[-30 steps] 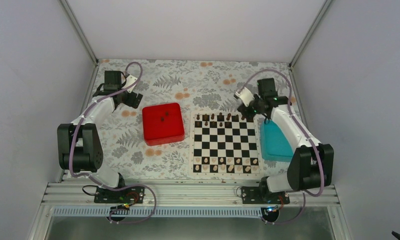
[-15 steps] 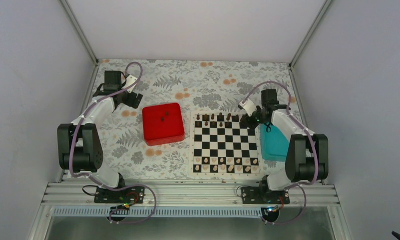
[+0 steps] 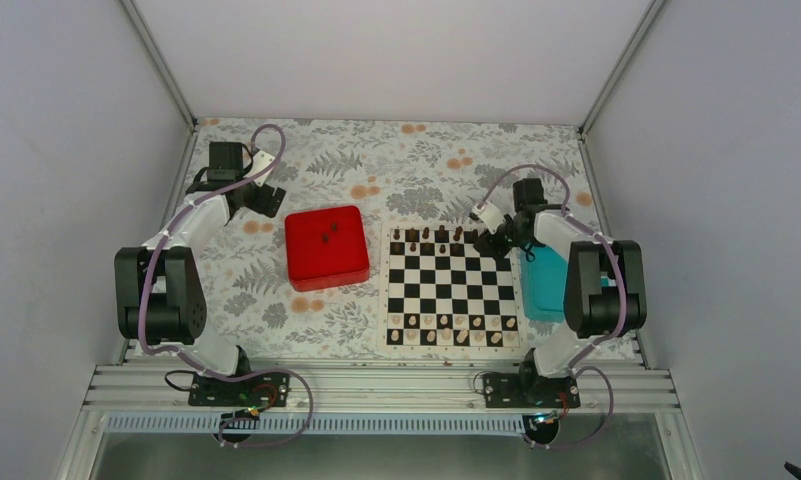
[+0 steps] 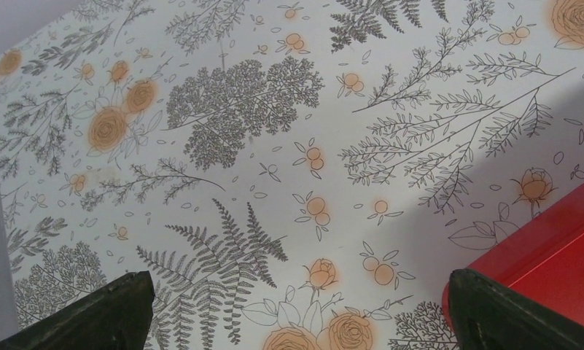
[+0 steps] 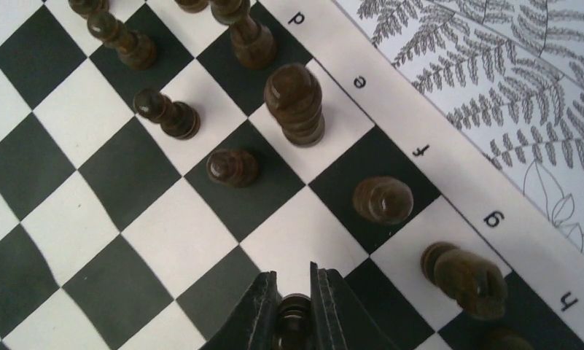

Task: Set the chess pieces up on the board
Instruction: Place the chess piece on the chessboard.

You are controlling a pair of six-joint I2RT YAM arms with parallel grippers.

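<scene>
Your right gripper (image 5: 294,288) was pinched narrow on a dark chess piece (image 5: 292,326). Only the top of that piece showed between the two fingers (image 5: 334,306). Beneath the gripper lay the board (image 5: 165,240), with the fingertips over its squares close to the lettered edge. Ahead of the fingertips stood the other dark chess pieces (image 5: 296,102), each upright on its own square. One of them (image 5: 382,198) was just ahead and to the right, on the black square by the letter f. Another (image 5: 464,281) was close off to the right, near g. The teal tray (image 3: 546,290) lay to the right of this gripper, back toward the arm's base. The pale pieces (image 3: 451,327) sat along the board's opposite row, well behind the gripper. Your left gripper (image 4: 297,281) was spread wide and held nothing, hanging over the flowered tablecloth (image 4: 274,146). The corner of the red tray (image 4: 558,248) was just beside its right finger (image 4: 515,313). The board was well apart from that gripper, beyond the tray.
</scene>
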